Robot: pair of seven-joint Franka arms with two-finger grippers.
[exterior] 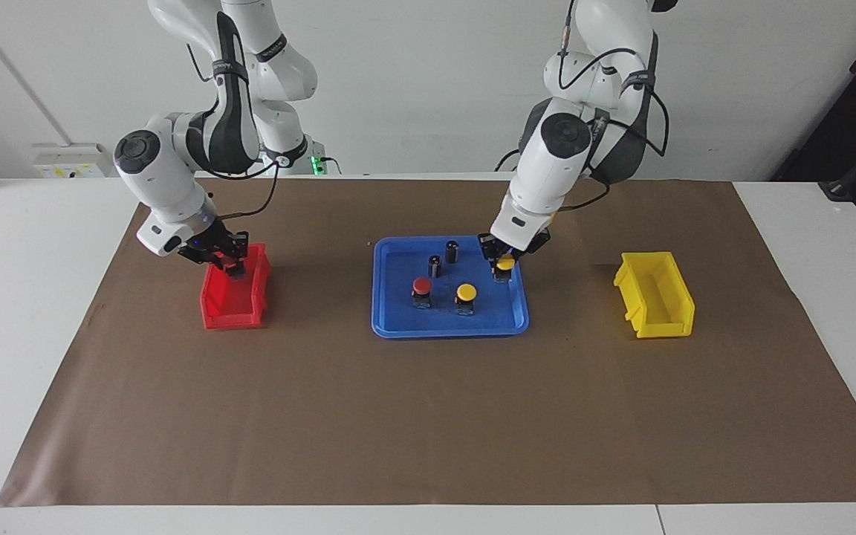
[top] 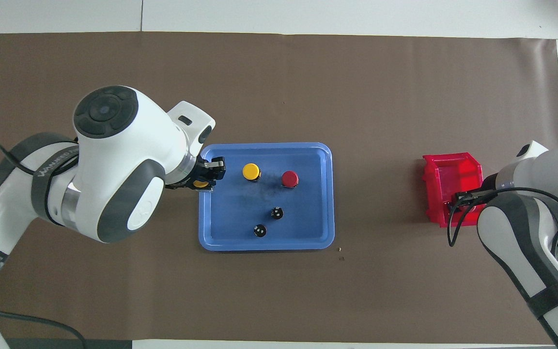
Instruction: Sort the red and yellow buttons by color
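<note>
Hanging over the blue tray (exterior: 398, 327) (toward the left arm's end), a yellow button (exterior: 505, 263) is clamped in the closed left claw (exterior: 503, 261); the right claw (exterior: 229, 261), closed, is held over the red bin (exterior: 214, 316).

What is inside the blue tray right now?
In the blue tray: one red button, one yellow button, two dark cylinders. The left gripper holds a second yellow button above it. Tray floor under that gripper is hidden.

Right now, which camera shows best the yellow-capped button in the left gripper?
The facing view. There the yellow-capped button shows cap and dark base, raised over the blue plastic tray in the left gripper. The overhead view gives only a sliver of yellow cap; the arm covers the rest.
</note>
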